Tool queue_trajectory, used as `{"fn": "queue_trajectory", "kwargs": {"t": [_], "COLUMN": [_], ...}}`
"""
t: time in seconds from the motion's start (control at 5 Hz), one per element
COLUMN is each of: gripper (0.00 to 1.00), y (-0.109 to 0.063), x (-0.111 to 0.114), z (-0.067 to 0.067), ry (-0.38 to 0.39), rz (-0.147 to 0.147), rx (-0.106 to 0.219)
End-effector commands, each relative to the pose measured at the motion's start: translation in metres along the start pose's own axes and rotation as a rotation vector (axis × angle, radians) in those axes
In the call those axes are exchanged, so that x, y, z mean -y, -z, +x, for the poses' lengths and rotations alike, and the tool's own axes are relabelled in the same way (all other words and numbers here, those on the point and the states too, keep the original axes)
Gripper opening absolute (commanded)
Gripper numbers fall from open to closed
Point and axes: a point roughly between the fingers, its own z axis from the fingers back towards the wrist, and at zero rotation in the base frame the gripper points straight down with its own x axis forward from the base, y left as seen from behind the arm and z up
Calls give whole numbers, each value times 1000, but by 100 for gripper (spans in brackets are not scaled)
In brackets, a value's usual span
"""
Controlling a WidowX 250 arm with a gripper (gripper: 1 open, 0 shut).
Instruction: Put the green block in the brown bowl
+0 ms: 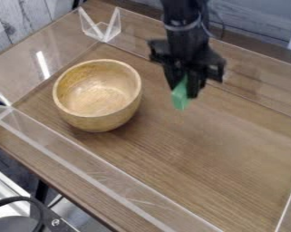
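Below the jaws we see the block (pixel 180 97) in bright green (a rather minty shade). To one side of them, the bowl (pixel 97 94) is light tan with a paler interior. Around them, we find the tabletop (pixel 172 168) brown with faint wood grain.

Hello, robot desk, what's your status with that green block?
Black gripper shut on slim green block, upright, beside round tan wooden bowl. Not in bowl yet. Nothing visible between them.
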Motion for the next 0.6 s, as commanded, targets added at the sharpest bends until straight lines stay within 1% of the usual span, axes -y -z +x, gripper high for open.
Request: {"fn": "queue_trajectory", "kwargs": {"t": [0.0, 0.2, 0.4], "gripper": [0, 0, 0], "y": [-32, -39, -37], "x": [-11, -32, -68], "z": [3, -10, -18], "ry": [-24, -90, -71], "rz": [42, 93, 144], "rx": [61, 36, 28]}}
